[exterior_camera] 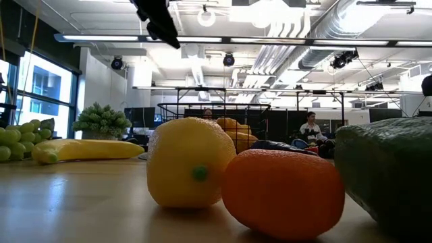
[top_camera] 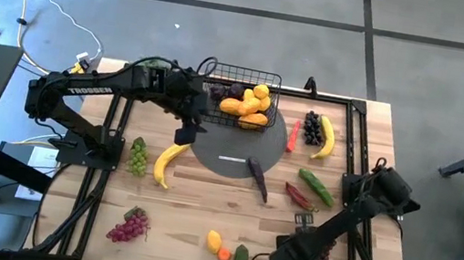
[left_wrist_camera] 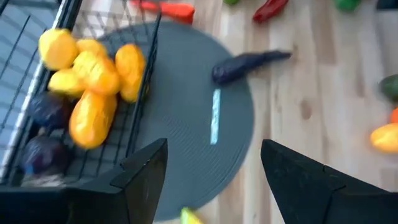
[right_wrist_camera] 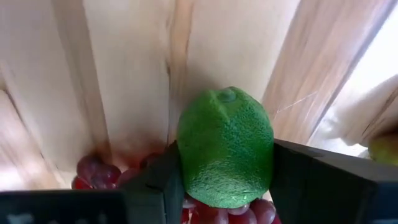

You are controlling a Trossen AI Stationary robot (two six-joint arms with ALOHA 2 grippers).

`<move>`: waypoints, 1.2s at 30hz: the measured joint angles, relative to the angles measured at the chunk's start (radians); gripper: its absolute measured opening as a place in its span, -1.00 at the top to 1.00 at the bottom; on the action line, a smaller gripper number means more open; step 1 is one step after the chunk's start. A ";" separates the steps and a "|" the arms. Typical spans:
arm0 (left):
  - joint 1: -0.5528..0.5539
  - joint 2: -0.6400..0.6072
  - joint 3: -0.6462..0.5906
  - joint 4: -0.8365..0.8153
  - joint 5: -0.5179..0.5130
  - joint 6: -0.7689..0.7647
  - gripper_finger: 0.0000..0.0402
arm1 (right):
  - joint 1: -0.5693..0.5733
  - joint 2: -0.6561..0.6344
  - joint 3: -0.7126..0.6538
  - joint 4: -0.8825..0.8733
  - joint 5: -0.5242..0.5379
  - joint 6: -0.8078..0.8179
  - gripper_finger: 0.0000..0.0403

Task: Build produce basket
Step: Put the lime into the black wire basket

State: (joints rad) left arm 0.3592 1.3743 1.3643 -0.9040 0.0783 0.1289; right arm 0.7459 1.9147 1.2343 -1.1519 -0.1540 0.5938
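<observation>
Tabletop: R gripper [right_wrist_camera: 227, 186] w/ lime [right_wrist_camera: 225, 146]

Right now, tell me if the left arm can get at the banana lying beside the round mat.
Probably yes. The left gripper hangs open, holding nothing, over the mat's edge, and the banana lies just below it on bare wood with nothing on top.

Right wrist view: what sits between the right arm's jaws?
A green lime sits between the jaws, touching both dark fingers, with red grapes on the wood just behind and under it.
</observation>
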 joint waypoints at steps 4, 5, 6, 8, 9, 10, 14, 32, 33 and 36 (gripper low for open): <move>0.000 0.000 0.000 -0.029 -0.010 0.043 -0.25 | -0.031 -0.026 0.000 0.040 0.018 0.048 0.26; 0.000 0.000 0.000 -0.028 -0.005 0.048 -0.25 | -0.041 -0.034 0.000 0.052 0.019 0.061 0.26; 0.000 0.000 0.000 -0.028 0.000 0.052 -0.25 | -0.051 -0.043 0.000 0.063 0.020 0.072 0.26; 0.000 0.000 -0.003 -0.026 0.004 0.057 -0.25 | -0.074 -0.064 0.000 0.084 0.022 0.100 0.26; 0.000 0.000 -0.009 -0.024 0.004 0.057 -0.25 | -0.086 -0.076 0.000 0.092 0.027 0.114 0.26; 0.000 0.000 -0.015 -0.024 0.004 0.058 -0.25 | -0.098 -0.090 0.000 0.100 0.037 0.131 0.26; 0.000 0.000 -0.057 -0.018 0.004 0.058 -0.25 | -0.152 -0.148 0.000 0.122 0.088 0.196 0.26; 0.000 0.000 -0.203 0.072 0.070 0.058 -0.25 | -0.482 -0.321 0.000 0.320 0.256 0.220 0.27; 0.000 0.000 -0.209 0.085 0.070 0.057 -0.25 | -0.502 -0.328 0.000 0.341 0.259 0.211 0.27; -0.001 0.000 -0.226 0.124 0.071 0.042 -0.25 | -0.561 -0.338 0.000 0.399 0.284 0.177 0.27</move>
State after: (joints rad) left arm 0.3584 1.3743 1.1381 -0.7802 0.1493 0.1709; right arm 0.1844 1.5765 1.2346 -0.7532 0.1301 0.7709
